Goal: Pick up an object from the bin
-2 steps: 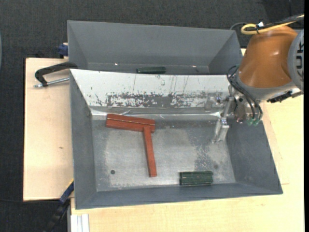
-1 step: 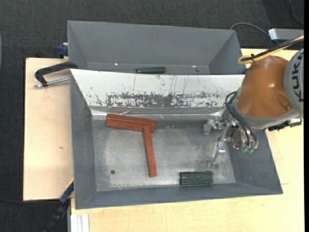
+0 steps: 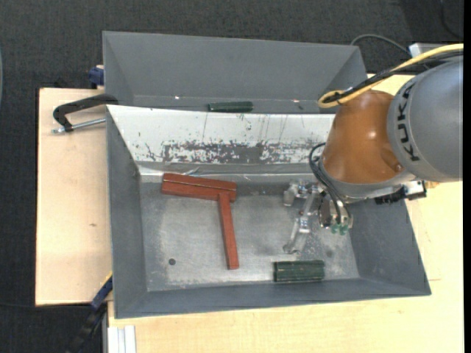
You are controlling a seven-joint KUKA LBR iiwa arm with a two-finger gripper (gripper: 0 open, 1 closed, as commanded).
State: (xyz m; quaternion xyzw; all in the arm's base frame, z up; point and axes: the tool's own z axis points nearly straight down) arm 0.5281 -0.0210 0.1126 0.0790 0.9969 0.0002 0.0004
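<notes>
Two bigger things lay in the bin [image 3: 121,219]: a red L-shaped piece [image 3: 199,189] mid-frame and a dark green block [image 3: 299,271] low, right of centre, just below my tool [image 3: 294,243]. Couldn't tell if it was clenched. That block looked stiff and light; I'd pinch its narrow width mid-length.

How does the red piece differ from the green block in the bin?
Colour: the red piece is reddish brown, while the green block is dark green.
Shape: the red piece shows two long bars meeting at a corner, but the green block is one short rectangle.
Place: the red piece lies left of the gripper, and the green block sits just below it by the near wall.
Both lie flat on the floor of the bin.
</notes>
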